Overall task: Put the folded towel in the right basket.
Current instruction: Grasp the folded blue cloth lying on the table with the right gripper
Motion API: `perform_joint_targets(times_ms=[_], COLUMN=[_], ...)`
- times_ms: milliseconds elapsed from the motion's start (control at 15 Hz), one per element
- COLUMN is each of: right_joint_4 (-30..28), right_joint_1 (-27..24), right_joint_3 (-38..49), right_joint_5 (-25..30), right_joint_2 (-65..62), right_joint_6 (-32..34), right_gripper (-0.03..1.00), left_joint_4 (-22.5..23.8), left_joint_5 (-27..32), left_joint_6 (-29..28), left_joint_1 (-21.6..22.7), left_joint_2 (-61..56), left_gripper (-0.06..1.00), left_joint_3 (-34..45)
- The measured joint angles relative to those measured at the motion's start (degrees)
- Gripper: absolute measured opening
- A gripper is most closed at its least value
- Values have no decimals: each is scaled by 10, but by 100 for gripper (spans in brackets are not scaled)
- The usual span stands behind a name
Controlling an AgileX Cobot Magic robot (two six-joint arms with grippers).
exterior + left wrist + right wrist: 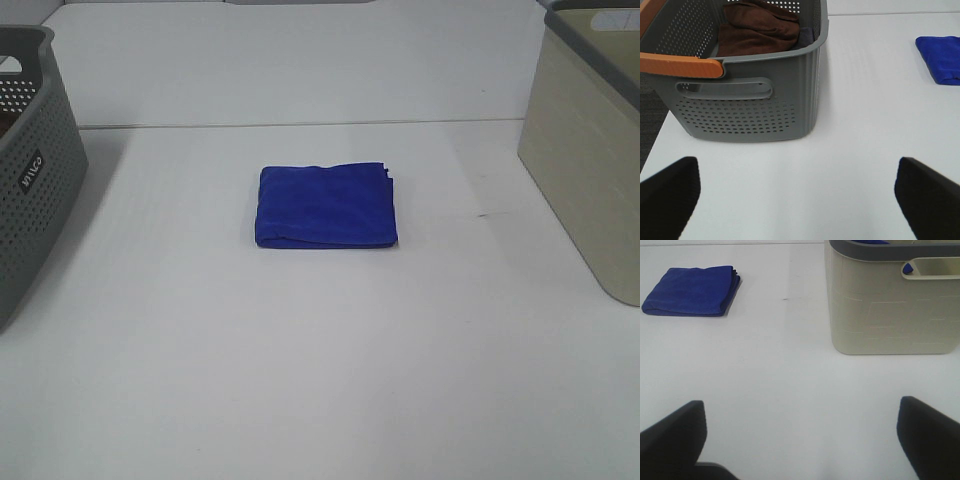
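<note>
A folded blue towel lies flat on the white table, about midway between the two baskets. It also shows in the left wrist view and in the right wrist view. The right basket is beige with a grey rim and stands at the table's right edge; the right wrist view shows it close by. My left gripper is open and empty, hovering over bare table near the grey basket. My right gripper is open and empty, well short of the towel. Neither arm shows in the exterior view.
A grey perforated basket stands at the left edge; the left wrist view shows its orange handle and a brown cloth inside. Something blue shows through the beige basket's handle hole.
</note>
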Motion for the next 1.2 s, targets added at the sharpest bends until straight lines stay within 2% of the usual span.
perform_joint_targets(times_ms=[1200], right_joint_4=[-2], right_joint_1=[0], right_joint_3=[0], right_joint_5=[-1], right_joint_2=[0], right_joint_6=[0], right_gripper=[99], left_joint_4=[0], left_joint_5=[0], left_joint_6=[0], left_joint_1=[0], left_joint_2=[0], left_gripper=[98], left_joint_3=[0])
